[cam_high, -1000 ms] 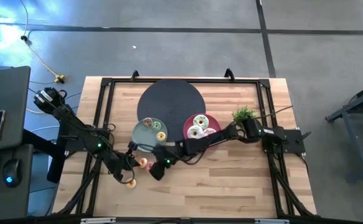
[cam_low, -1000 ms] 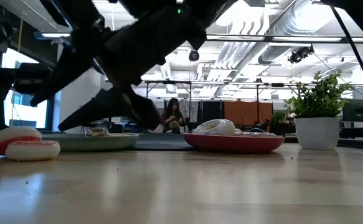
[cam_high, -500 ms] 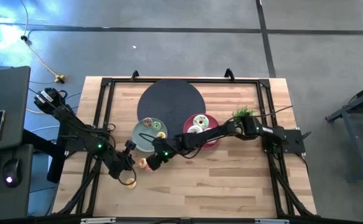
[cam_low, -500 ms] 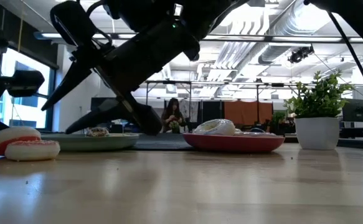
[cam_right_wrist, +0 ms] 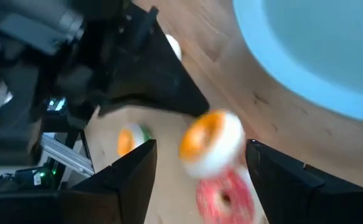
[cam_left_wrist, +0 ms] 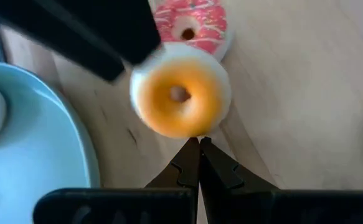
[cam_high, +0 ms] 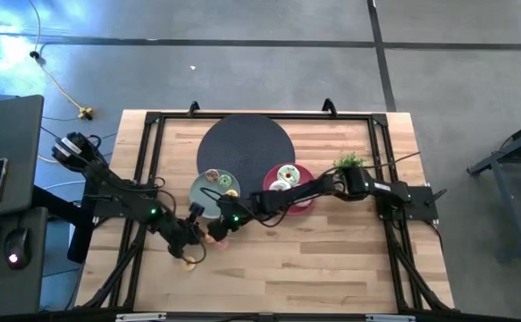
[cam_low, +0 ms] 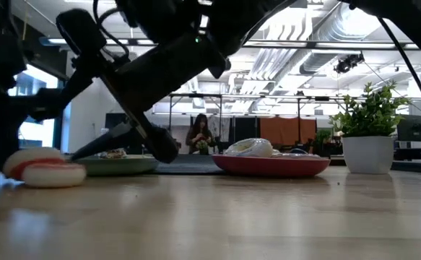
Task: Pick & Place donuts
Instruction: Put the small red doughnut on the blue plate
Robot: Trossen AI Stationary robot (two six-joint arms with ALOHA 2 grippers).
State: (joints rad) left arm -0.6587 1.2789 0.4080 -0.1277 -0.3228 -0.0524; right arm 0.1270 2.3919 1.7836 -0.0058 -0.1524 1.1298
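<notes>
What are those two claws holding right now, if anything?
Nothing. The left gripper is shut and empty behind the orange donut; the right gripper stands open around it, not gripping.

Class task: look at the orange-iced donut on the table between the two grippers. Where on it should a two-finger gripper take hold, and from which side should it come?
Probably from above, fingers on opposite sides of the outer rim. The orange-iced donut leans on the pink-iced one, icing toward the left gripper, so its round sides are exposed. Avoid the side where the pink-iced donut touches it.

two plates (cam_high: pixel 209 190), nine donuts (cam_high: pixel 214 234), one plant (cam_high: pixel 349 164)
</notes>
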